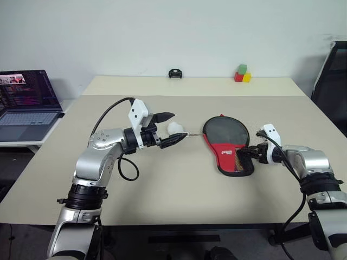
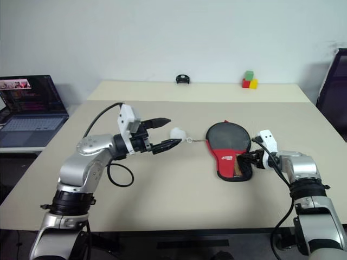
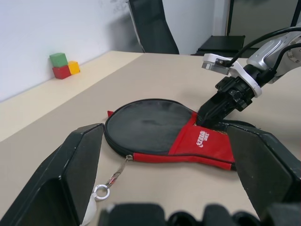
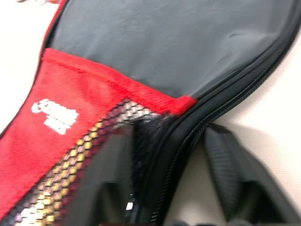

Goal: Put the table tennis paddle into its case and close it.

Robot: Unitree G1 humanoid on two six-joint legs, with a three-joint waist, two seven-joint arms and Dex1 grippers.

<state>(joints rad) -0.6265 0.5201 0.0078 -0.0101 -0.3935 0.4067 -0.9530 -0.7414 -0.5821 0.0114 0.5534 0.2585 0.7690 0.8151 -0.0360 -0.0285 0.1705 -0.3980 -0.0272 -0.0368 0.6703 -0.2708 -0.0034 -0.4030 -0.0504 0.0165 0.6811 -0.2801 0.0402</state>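
Observation:
The case [image 1: 223,142] lies flat on the beige table [image 1: 162,184], its round black part to the back and its red panels with the mesh pocket [image 4: 70,174] toward my right arm. A thin chain with a ring [image 3: 101,191] runs from its zipper toward a small white ball [image 1: 174,128]. My right gripper [image 1: 245,155] is at the case's narrow end, shut on the zipper rim [image 4: 164,155], with one finger over the mesh. My left gripper [image 1: 177,127] hovers open by the ball, holding nothing. The paddle is hidden; something pale shows through the mesh.
An open laptop [image 1: 27,105] sits on a side table at the left. At the far edge are red, green and yellow blocks [image 1: 242,73] and a small black object [image 1: 174,73]. A black chair [image 1: 333,81] stands at the right.

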